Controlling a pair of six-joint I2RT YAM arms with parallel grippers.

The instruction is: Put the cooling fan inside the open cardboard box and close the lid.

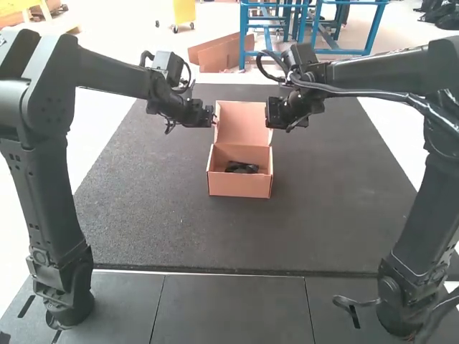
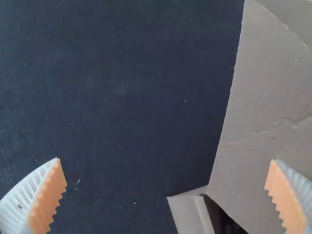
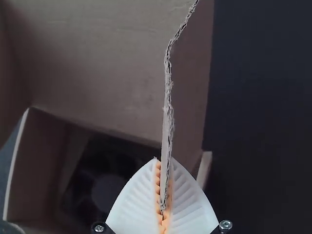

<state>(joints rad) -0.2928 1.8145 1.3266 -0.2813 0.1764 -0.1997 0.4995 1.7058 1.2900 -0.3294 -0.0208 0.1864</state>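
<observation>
Up close, noted ribbed white fingers (image 3: 141,204) of right claw (image 3: 164,166) pinched together on cardboard, orange pads (image 3: 157,183) pressed to both faces of a side flap (image 3: 187,97) on the lid (image 3: 112,58). Gripped edge-on, with the flap's torn rim running straight out from the fingertips.

Logged cooling fan (image 3: 105,187) just below right claw and a little inward of it: black, round hub visible, down inside the cardboard box (image 1: 240,183). Lying low on the box floor; cannot tell whether touching any wall.

Found lid standing upright off the box's far wall, between the two claws: right claw at one side edge, left claw (image 1: 210,117) at the other, near the top corner.

Recorded left claw spread wide, gripping nothing. Caught the lid's side edge passing between its fingers, close by one orange pad (image 2: 285,200), well apart from the other; cannot tell whether touching. Past its tips, black mat (image 2: 112,87) and a corner of the box wall.

Placed box on the mat, below and between both claws, open side up. Marked left arm (image 1: 107,68) and right arm (image 1: 373,68) stretched in from opposite sides, claws at about the same height, level with the lid's upper half.
</observation>
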